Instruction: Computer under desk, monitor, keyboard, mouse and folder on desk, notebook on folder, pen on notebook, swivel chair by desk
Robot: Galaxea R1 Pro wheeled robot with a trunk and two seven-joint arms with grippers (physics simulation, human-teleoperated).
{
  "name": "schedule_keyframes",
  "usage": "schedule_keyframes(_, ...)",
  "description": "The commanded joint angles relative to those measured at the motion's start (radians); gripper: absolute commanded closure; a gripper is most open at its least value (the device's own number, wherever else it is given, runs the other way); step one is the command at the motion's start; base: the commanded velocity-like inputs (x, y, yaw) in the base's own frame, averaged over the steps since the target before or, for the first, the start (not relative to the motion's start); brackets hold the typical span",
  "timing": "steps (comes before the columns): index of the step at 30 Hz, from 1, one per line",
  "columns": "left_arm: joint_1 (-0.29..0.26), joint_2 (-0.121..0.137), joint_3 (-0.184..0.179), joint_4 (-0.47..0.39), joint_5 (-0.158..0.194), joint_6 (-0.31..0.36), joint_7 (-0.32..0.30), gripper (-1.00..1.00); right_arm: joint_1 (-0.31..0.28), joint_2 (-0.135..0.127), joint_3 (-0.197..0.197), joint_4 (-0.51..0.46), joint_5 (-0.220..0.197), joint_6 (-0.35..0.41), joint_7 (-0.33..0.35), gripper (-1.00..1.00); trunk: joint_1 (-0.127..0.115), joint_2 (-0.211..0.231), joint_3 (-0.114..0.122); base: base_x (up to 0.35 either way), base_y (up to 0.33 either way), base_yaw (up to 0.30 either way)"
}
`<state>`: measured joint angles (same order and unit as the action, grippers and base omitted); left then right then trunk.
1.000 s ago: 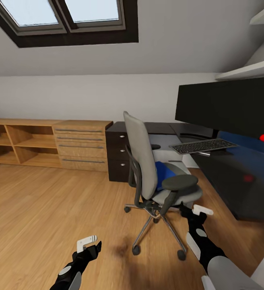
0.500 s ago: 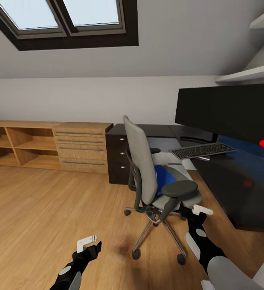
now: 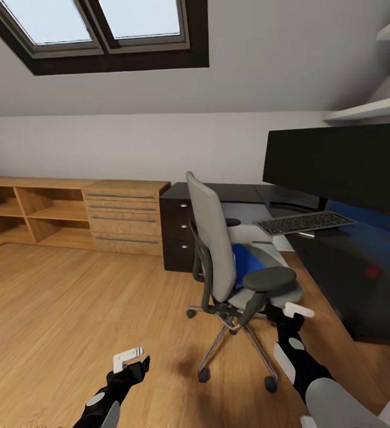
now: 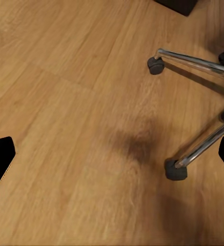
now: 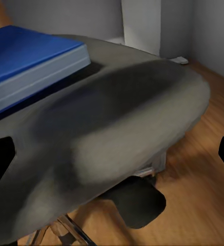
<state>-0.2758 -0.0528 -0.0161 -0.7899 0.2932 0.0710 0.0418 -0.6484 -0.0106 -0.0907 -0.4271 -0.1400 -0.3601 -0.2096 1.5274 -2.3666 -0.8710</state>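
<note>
The left gripper [image 3: 131,356] hangs open over bare floor, away from the swivel chair [image 3: 230,267]. The right gripper [image 3: 293,310], open, sits just beside the seat holding the blue folder [image 5: 24,61]. The view has shifted slightly, suggesting the robot is turning left.

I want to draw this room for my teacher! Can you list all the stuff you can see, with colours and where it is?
swivel chair: one, grey with black armrests and chrome legs, in the middle of the floor beside the desk
folder: one, bright blue, lying on the chair seat
desk: one, black, along the right side and back wall
monitor: one, black with a red dot, on the desk
keyboard: one, black, on the desk under the monitor
wooden shelving: one unit, light brown, against the back wall
skylight: one, dark frame, in the sloped ceiling
left gripper: one, white fingers, open, low over the floor
right gripper: one, white fingers, open, by the chair seat
</note>
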Motion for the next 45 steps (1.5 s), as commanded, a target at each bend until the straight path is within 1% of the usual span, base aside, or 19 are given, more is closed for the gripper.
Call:
schedule_keyframes(1,0.000,0.000,-0.002,-0.002,0.009,0.005,0.004,-1.00,0.000,0.000,0.002,0.000,-0.010,-0.005,0.001,-1.00,0.000,0.000,-0.001,0.000,0.000,0.185)
schedule_keyframes(7,0.000,0.001,-0.002,-0.002,0.009,0.006,0.004,-1.00,0.000,0.000,0.002,0.001,-0.010,-0.005,0.001,-1.00,0.000,0.000,-0.002,0.000,0.000,0.212)
schedule_keyframes(21,0.000,-0.001,-0.002,-0.002,0.009,0.006,0.004,-1.00,0.000,0.000,0.002,0.001,-0.010,-0.005,0.001,-1.00,0.000,0.000,-0.002,0.000,0.000,0.067)
schedule_keyframes(45,0.000,0.000,-0.002,-0.002,0.009,0.006,0.004,-1.00,0.000,0.000,0.002,0.002,-0.010,-0.005,0.002,-1.00,0.000,0.000,-0.002,0.000,0.000,0.221)
